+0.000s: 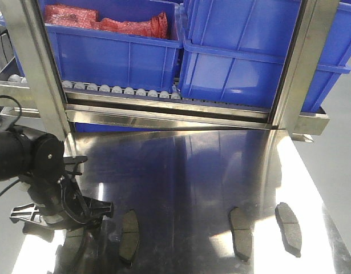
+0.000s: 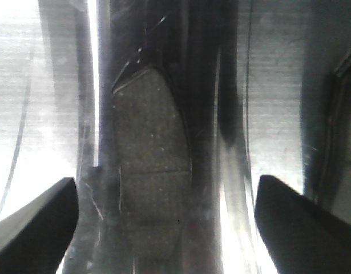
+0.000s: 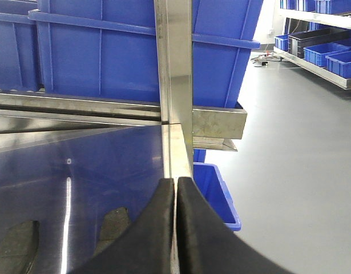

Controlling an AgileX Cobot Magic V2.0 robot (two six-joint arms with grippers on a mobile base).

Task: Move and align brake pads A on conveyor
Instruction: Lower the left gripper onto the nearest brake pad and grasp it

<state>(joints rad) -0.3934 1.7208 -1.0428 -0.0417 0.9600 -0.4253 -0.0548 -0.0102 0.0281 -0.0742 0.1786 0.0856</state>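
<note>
1 brake pad [image 2: 152, 171] lies between my wide-open, empty left fingers [image 2: 38, 228], so I'd descend squarely before closing; right fingers [image 3: 158, 228] pinched together, empty.

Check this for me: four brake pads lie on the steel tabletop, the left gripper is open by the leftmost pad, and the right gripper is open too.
One thing is wrong: the right gripper is shut, holding nothing, as the right wrist view shows. The rest stands: four brake pads on the steel tabletop, left gripper open by the leftmost pad.
</note>
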